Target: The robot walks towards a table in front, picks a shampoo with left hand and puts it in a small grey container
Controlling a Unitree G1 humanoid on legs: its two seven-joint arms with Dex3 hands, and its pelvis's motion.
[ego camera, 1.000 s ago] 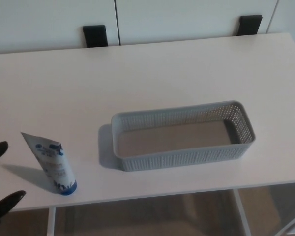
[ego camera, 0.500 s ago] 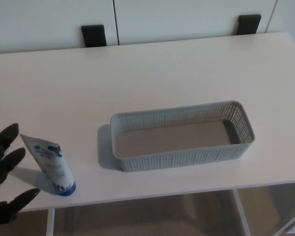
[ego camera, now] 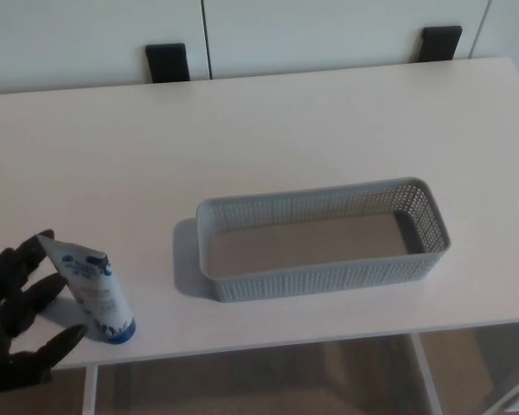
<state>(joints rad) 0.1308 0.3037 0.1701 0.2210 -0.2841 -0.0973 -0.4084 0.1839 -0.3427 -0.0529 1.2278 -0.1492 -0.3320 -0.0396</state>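
Observation:
A white shampoo tube (ego camera: 92,288) with blue print stands on its blue cap near the table's front left edge. My left hand (ego camera: 19,316) is just left of it, open, its fingers reaching behind the tube's flat top and its thumb low by the cap. I cannot tell whether the fingers touch the tube. The small grey mesh container (ego camera: 323,275) lies empty in the middle of the table, to the right of the tube. My right hand does not show.
The white table (ego camera: 268,130) runs wide toward a white wall, where two black brackets (ego camera: 167,61) sit at its far edge. The table's front edge is close to the tube and the container.
My left hand has come in from the left edge and moved right, until its fingers flank the tube. The tube and the container have stayed put.

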